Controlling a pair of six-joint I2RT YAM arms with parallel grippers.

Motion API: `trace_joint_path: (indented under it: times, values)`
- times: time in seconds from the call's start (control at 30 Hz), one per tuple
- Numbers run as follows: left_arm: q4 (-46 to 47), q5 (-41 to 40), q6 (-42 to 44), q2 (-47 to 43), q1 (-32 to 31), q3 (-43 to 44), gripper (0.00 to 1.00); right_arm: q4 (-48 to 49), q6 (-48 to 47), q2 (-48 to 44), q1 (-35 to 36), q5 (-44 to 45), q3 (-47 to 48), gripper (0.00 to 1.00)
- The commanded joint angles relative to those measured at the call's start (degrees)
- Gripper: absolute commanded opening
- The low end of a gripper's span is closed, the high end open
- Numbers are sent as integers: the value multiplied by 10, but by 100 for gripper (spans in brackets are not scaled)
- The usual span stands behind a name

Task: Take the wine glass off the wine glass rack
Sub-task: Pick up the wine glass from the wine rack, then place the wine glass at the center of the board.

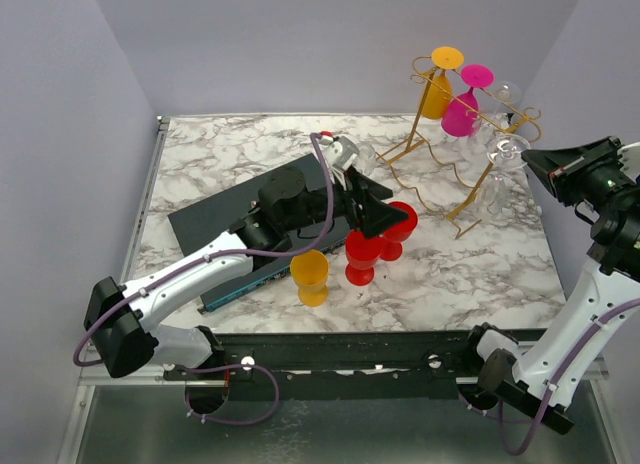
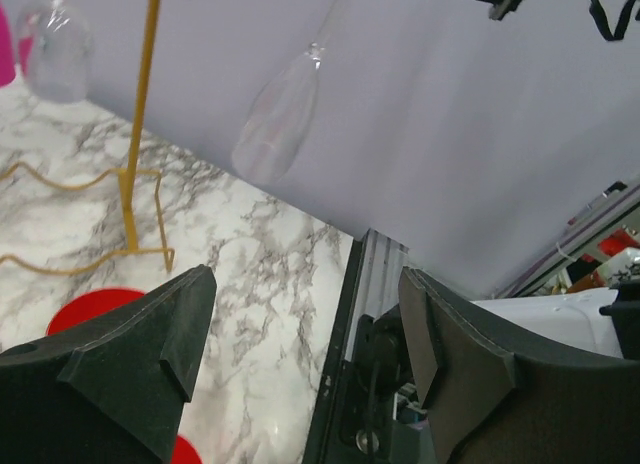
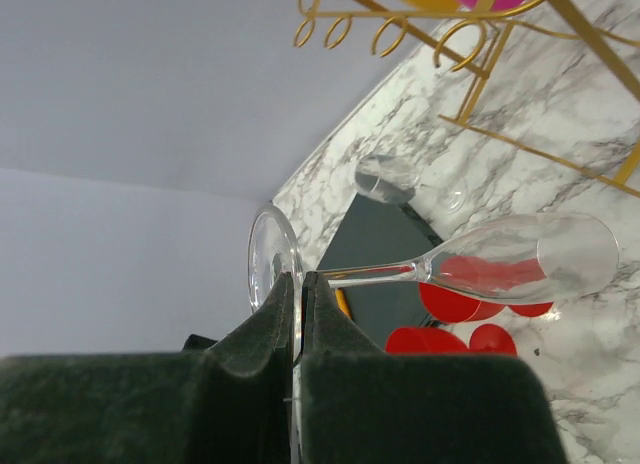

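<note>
On a marble-patterned table (image 1: 230, 154), the left hand (image 2: 305, 284) hung with its fingers spread wide and nothing between them, above a yellow cup (image 1: 310, 274) and a cluster of red cups (image 1: 365, 252). Further right stood the gold wire rack (image 3: 484, 74), with an orange glass (image 1: 437, 96) and a pink glass (image 1: 461, 112) hanging upside down from its far end. At the rack's near right end, the right hand (image 3: 298, 279) was pinched tight on the rim of the foot of a clear wine glass (image 3: 520, 259). The bowl dangled below, above the table.

The wrist view showed the rack's curled ends apart from the foot, so the glass looked free of the rails, though the overhead view left that unclear.

The hold looked the weak point: only the thin edge of the foot was held, with the stem and bowl reaching well beyond the fingers. A quick swing could have twisted the glass loose, or knocked the bowl against the wire frame.
</note>
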Motion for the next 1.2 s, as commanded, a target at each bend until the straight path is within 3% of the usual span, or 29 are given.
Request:
trace_joint_path:
  times: [0.0, 0.17, 0.37, 1.17]
  values:
    - [156, -14, 112, 38, -37, -12, 81, -35, 11, -2, 2, -83, 45, 0]
    - [268, 13, 144, 94, -44, 4, 81, -31, 35, 5, 2, -128, 53, 0]
    - [319, 25, 170, 148, -44, 50, 81, -13, 69, 32, 2, -164, 99, 0]
    - [302, 63, 171, 321, -33, 305, 82, 58, 124, 77, 2, -203, 135, 0]
